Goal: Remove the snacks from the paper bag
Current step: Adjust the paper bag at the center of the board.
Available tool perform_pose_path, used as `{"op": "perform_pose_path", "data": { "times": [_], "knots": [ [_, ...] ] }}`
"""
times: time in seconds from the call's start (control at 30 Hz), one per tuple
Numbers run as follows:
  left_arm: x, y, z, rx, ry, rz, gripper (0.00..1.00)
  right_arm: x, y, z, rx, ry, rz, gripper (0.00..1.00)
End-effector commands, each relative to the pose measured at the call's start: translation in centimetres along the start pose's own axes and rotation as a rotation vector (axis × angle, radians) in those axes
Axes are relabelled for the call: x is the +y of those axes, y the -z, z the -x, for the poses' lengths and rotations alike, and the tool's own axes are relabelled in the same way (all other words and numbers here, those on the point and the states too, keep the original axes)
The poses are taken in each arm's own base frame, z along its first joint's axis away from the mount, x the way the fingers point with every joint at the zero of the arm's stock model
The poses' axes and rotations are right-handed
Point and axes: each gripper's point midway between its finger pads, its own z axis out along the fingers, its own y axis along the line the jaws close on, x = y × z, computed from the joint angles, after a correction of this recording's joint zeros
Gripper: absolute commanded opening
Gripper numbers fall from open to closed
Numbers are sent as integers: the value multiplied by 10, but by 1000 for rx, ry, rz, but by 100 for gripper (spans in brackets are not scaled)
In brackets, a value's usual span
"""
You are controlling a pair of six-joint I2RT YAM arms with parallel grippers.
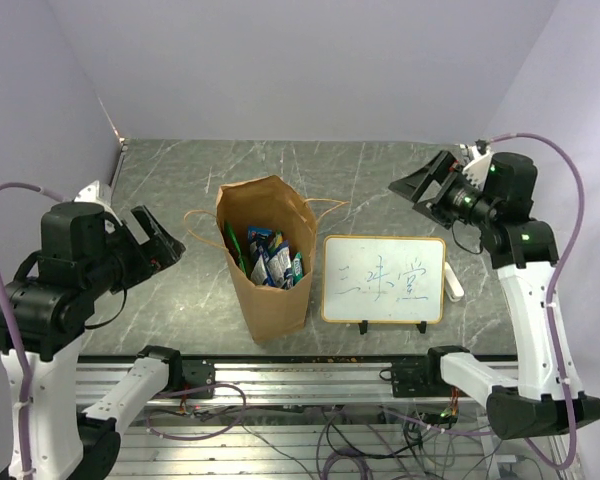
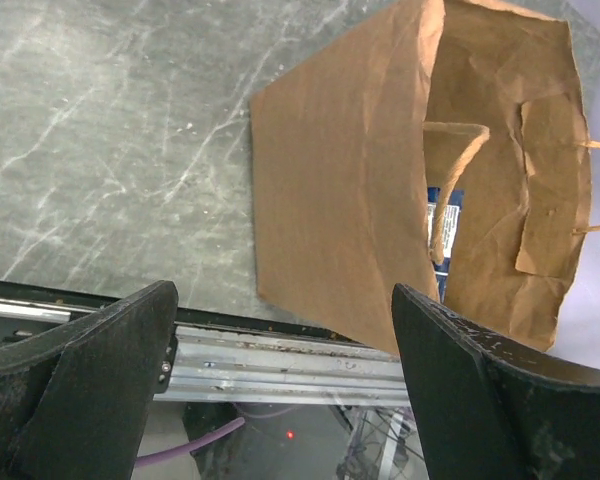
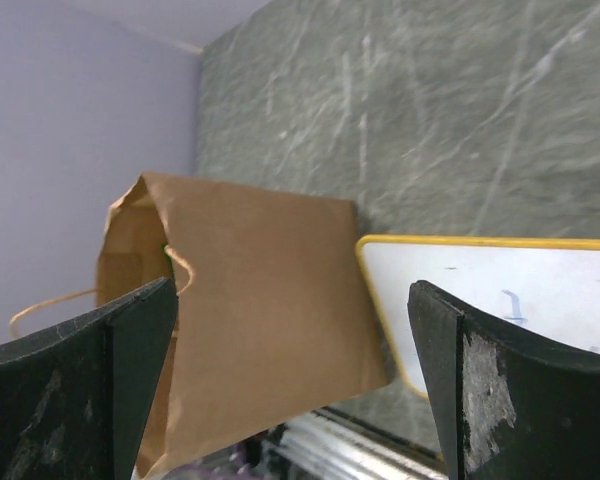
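The brown paper bag (image 1: 267, 262) stands upright mid-table with its mouth open. Inside it lie the snacks (image 1: 270, 258), several glossy blue, teal and green packets. In the left wrist view the paper bag (image 2: 350, 170) fills the upper right, with a blue-labelled snack (image 2: 444, 212) showing inside. In the right wrist view the paper bag (image 3: 250, 300) shows side-on. My left gripper (image 1: 158, 240) hangs open to the bag's left, apart from it. My right gripper (image 1: 425, 187) is open, raised at the back right. Both hold nothing.
A yellow-framed whiteboard (image 1: 383, 280) with writing stands just right of the bag, with a white marker (image 1: 452, 283) beside it. Thin string handles (image 1: 325, 207) stick out from the bag's sides. A metal rail (image 1: 300, 375) runs along the near table edge.
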Motion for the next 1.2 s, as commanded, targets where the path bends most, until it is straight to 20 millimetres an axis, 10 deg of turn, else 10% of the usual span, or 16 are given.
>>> {"op": "perform_pose_path", "data": {
  "times": [0.0, 0.37, 0.7, 1.17],
  "knots": [
    [-26, -10, -1, 29, 23, -125, 99, 39, -16, -16, 113, -112, 240, 100],
    [-77, -34, -2, 85, 93, -376, 100, 120, -49, -103, 356, -138, 432, 99],
    [-91, -71, 7, 154, 123, -353, 67, 122, -69, -97, 319, -231, 421, 66],
    [-85, -74, 7, 134, 92, -337, 33, 124, -68, -100, 359, -136, 417, 47]
  ]
}}
